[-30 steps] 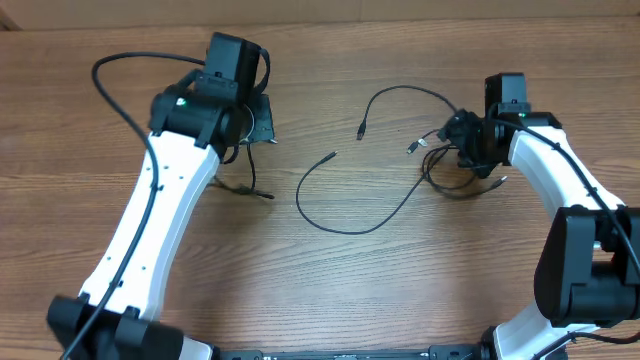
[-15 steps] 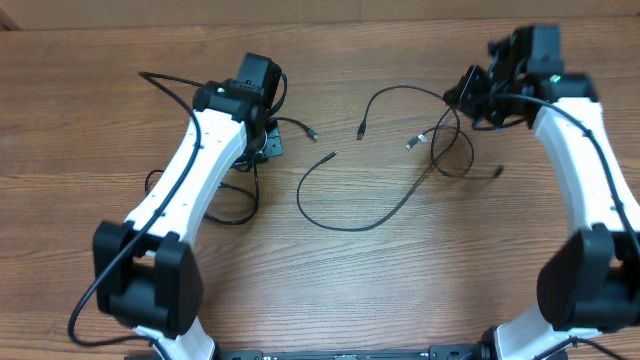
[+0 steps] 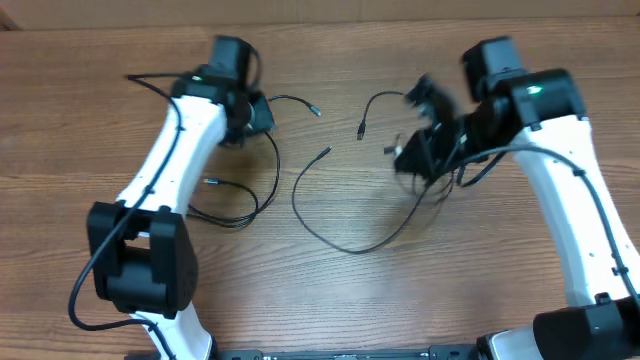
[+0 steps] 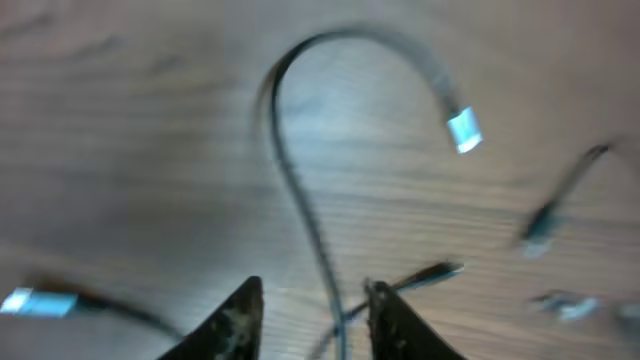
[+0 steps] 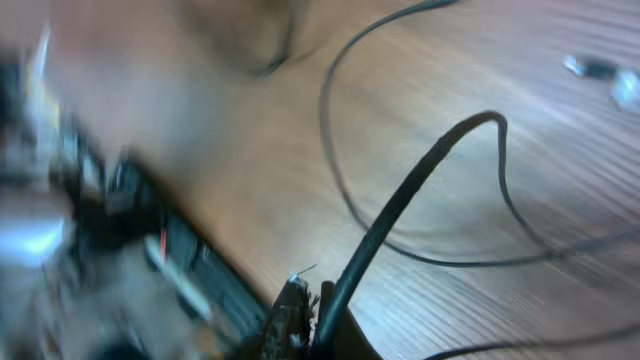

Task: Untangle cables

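Observation:
Several thin black cables lie on the wooden table (image 3: pixel 330 310). One cable (image 3: pixel 273 178) loops below my left gripper (image 3: pixel 257 114), and its silvery plug (image 3: pixel 316 111) points right. In the left wrist view that cable (image 4: pixel 296 190) runs between my left gripper's (image 4: pixel 312 287) open fingers, close to the right one, and its plug (image 4: pixel 463 130) lies ahead. A second cable (image 3: pixel 345 247) curves across the middle. My right gripper (image 3: pixel 412 155) is blurred above the right-hand tangle. In the right wrist view my right gripper (image 5: pixel 318 303) is shut on a thick-looking black cable (image 5: pixel 410 190).
The table's far edge (image 3: pixel 320 20) runs along the top. Both white arms reach in from bases at the bottom edge. In the right wrist view a blurred dark part of the robot (image 5: pixel 100 250) fills the left side. Loose plug ends (image 3: pixel 361 130) lie between the grippers.
My left gripper has opened and its cable now lies looser beside it. My right arm has swung left and down toward the middle, shut on its cable.

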Robot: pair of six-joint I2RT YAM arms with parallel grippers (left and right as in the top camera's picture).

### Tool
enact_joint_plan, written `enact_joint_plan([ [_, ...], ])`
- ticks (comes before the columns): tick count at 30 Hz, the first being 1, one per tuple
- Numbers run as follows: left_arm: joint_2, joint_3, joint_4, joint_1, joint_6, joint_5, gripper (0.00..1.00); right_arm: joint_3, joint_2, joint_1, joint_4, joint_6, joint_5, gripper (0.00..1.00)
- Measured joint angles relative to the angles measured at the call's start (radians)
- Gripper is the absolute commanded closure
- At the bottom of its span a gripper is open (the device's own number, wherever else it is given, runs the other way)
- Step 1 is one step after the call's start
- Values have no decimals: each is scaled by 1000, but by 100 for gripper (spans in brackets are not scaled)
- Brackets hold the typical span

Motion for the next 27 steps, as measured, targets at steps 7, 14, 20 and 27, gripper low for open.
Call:
enact_joint_plan([
  [7,0,3,20,30,24,167,21,-7,0,114,62,-136,27,0],
  [14,0,3,-3,18,42,206,15,-9,0,108,210,113,295,0],
  [20,0,3,-22,17,42,214,11,-62,0,42,359,388,546,0],
  [27,0,3,18,-13,209,325,0,-209,27,-64,452,534,612,0],
])
